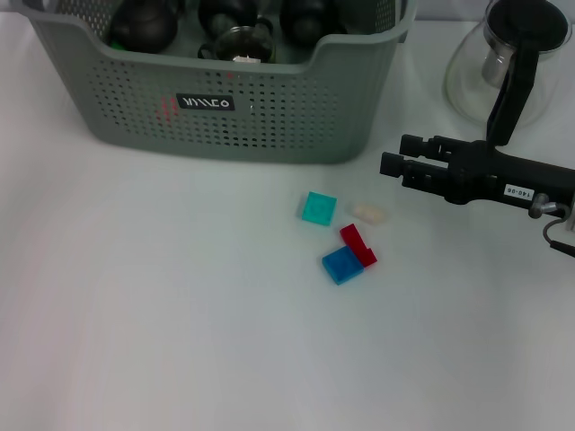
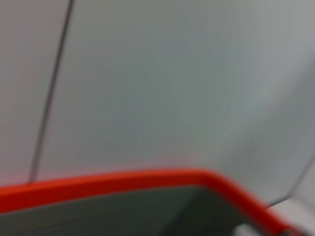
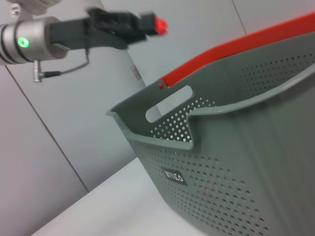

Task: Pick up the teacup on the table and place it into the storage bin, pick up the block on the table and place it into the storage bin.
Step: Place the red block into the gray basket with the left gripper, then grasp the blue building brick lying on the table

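four small blocks lay on the white table (image 1: 135,341) nearest the robot: a blue block (image 1: 341,265) touching a red block (image 1: 358,244), then a teal block (image 1: 318,207) and a pale, almost clear block (image 1: 369,213) just beside each other a little farther back. they sat loose in a tight cluster in front of the storage bin (image 1: 269,126), so the block half of the task looked unfinished for these pieces.

beyond them and to the robot's right, the right gripper (image 1: 393,153) hung over the table, pointing toward the bin's front corner. its jaws stood slightly parted with nothing between them. it was near the pale block but not above it, which read as a waiting or approach pose rather than a grasp.

farther back, the bin held several dark round teaware pieces (image 1: 144,27) and a smaller cup-like vessel (image 1: 241,43). no teacup was on the table, so that part seemed done (i couldn't say which vessel was the teacup). a glass carafe (image 1: 503,63) stood to the bin's right, well clear of the blocks.

farthest off, seen only from the right wrist, the left gripper (image 3: 156,24) hovered high above the bin's red-edged rim, clenched on a small red piece (image 3: 159,24) at its tips. that height and position suggested a block about to be dropped in, though the piece was too small to name for sure.
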Robot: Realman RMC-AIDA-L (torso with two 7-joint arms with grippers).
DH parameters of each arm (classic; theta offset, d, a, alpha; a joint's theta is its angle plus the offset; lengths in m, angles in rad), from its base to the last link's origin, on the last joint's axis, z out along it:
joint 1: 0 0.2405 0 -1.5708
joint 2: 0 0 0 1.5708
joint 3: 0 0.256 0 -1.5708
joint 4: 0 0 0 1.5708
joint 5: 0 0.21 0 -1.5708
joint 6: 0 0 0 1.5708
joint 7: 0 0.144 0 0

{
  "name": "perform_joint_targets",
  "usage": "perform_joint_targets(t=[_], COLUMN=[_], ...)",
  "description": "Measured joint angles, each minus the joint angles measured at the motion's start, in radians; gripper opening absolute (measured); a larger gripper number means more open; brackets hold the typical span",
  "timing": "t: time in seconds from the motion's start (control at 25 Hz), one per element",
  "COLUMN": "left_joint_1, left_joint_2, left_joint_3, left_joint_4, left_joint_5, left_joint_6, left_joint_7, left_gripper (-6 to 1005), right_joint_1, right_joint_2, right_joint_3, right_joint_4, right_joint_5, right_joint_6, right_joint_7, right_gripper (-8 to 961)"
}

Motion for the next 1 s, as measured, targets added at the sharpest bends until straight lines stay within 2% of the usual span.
perform_joint_targets(t=[0.16, 0.36, 0.44, 0.48, 0.56, 0.6, 0.68, 0.76, 0.84, 0.92, 0.96, 1.0], left_joint_1=[-0.023, -0.065, -0.067, -0.063, -0.044, -0.028, 0.000, 0.030, 0.056, 0.087, 0.123, 0.131], left_joint_2=[-0.029, -0.055, -0.059, -0.060, -0.060, -0.059, -0.053, -0.040, -0.026, -0.016, -0.014, -0.015], left_joint_3=[0.063, 0.069, 0.062, 0.052, 0.025, -0.003, -0.069, -0.162, -0.219, -0.237, -0.232, -0.228], left_joint_4=[-0.003, -0.050, -0.050, -0.039, -0.009, 0.007, 0.017, -0.012, -0.065, -0.121, -0.169, -0.178], left_joint_5=[0.151, 0.289, 0.291, 0.271, 0.208, 0.142, 0.009, -0.145, -0.250, -0.304, -0.320, -0.319], left_joint_6=[-0.124, -0.205, -0.203, -0.188, -0.142, -0.101, -0.005, 0.128, 0.258, 0.366, 0.454, 0.467], left_joint_7=[-0.052, -0.078, -0.074, -0.066, -0.042, -0.015, 0.051, 0.133, 0.213, 0.291, 0.385, 0.405], left_gripper=[181, 187, 189, 190, 314, 376, 420, 463, 507, 551, 572, 594], right_joint_1=[0.004, 0.016, 0.021, 0.023, 0.024, 0.024, 0.024, 0.024, 0.024, 0.025, 0.025, 0.025], right_joint_2=[0.003, 0.004, 0.005, 0.005, 0.005, 0.005, 0.005, 0.005, 0.005, 0.005, 0.005, 0.005], right_joint_3=[0.002, 0.008, 0.010, 0.010, 0.012, 0.014, 0.019, 0.025, 0.028, 0.028, 0.028, 0.028], right_joint_4=[-0.004, -0.005, -0.006, -0.006, -0.005, -0.005, -0.004, -0.004, -0.006, -0.007, -0.007, -0.008], right_joint_5=[0.000, 0.005, 0.007, 0.007, 0.008, 0.008, 0.008, 0.008, 0.008, 0.008, 0.008, 0.008], right_joint_6=[0.000, 0.000, 0.000, 0.000, 0.003, 0.006, 0.010, 0.013, 0.014, 0.015, 0.017, 0.018], right_joint_7=[0.000, 0.000, 0.000, 0.000, 0.000, 0.000, 0.000, 0.000, 0.000, 0.000, 0.000, 0.000], right_gripper=[643, 643, 643, 643, 643, 643, 643, 643, 642, 641, 641, 641])
